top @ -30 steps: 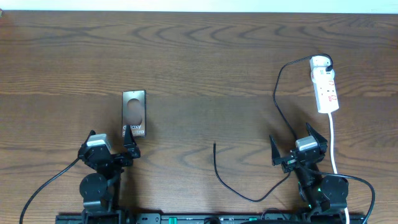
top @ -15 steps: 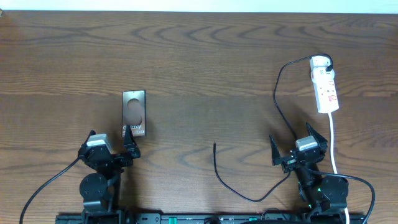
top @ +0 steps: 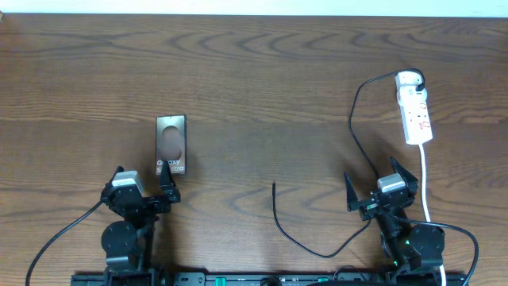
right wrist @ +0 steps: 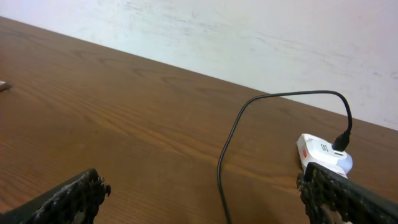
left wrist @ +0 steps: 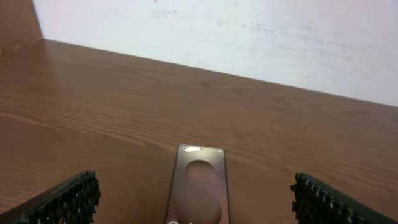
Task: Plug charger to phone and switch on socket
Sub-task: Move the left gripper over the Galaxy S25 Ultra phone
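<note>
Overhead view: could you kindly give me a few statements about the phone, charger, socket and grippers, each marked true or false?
1. The free tip of the charger lies on the table, apart from the phone. True.
2. The left gripper is shut on the phone. False: it is open and empty, and the phone lies just ahead of it.
3. The charger's white plug head sits at the far end of the socket. True.
4. The phone lies beside the socket. False: it lies on the left side and the socket on the right.
5. The right gripper is open. True.
</note>
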